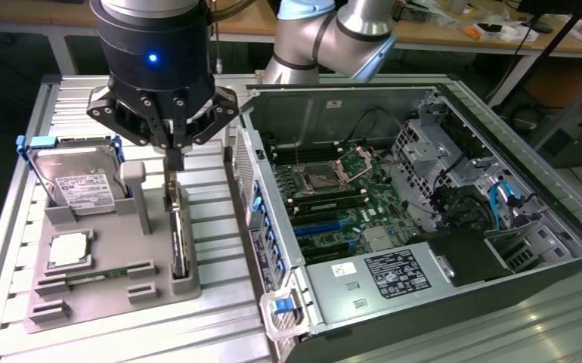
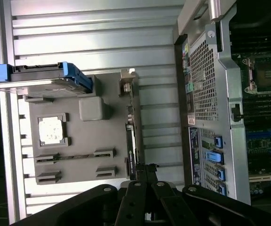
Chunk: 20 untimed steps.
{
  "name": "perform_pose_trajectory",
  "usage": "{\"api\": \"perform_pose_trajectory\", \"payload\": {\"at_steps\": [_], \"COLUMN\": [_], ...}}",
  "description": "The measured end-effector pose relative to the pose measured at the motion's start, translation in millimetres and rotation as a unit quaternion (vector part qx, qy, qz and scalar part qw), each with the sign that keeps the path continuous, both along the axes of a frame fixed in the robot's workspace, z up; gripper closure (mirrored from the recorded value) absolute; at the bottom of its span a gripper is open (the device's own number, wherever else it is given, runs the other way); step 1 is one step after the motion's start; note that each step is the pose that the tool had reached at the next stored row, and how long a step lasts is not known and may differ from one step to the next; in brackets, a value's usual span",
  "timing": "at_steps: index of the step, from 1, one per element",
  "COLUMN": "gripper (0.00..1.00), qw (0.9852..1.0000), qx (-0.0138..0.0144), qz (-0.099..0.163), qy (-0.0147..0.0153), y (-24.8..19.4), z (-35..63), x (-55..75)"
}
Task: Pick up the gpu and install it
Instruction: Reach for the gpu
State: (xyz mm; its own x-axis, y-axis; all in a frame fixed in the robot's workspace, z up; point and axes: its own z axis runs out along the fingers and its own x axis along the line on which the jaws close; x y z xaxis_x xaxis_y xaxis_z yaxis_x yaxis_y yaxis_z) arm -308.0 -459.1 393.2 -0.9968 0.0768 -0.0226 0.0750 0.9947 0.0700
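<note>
Exterior view first: your claw hangs over the grey holder tray on the slatted metal bench. Its fingers are clenched together, with no gap between the tips. The tips point down at the gpu. You cannot tell from this angle whether they touch its top edge, and nothing shows the card pinched between them.

The gpu stands on its long edge in a slot along the side of the tray nearest the open computer case. It has not been lifted out. The case lies to the exterior view's right of the tray with its side panel off, so you look straight onto the motherboard.

On the tray beside the gpu you have a silver hard drive with a white label, propped up at the far end in a blue-edged carrier. A square processor chip sits in its pocket, and a narrow memory stick lies near the tray's front.

Wrist view: the closed claw sits just off the thin line of the gpu, which you see edge-on along the tray. The hard drive, the processor chip and the memory stick lie on the side of the card away from the case, in the grey holder tray.
</note>
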Motion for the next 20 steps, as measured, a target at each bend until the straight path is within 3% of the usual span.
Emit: {"api": "perform_pose_trajectory", "payload": {"at_steps": [12, 20], "gripper": [0.89, 0.89], "qw": [1.0, 1.0], "qx": [0.0004, 0.0004], "qz": [0.0, 0.0], "qy": [0.0, 0.0], "y": [-0.2, -0.2], "z": [0.0, 0.0], "x": [-18.6, -20.1]}}
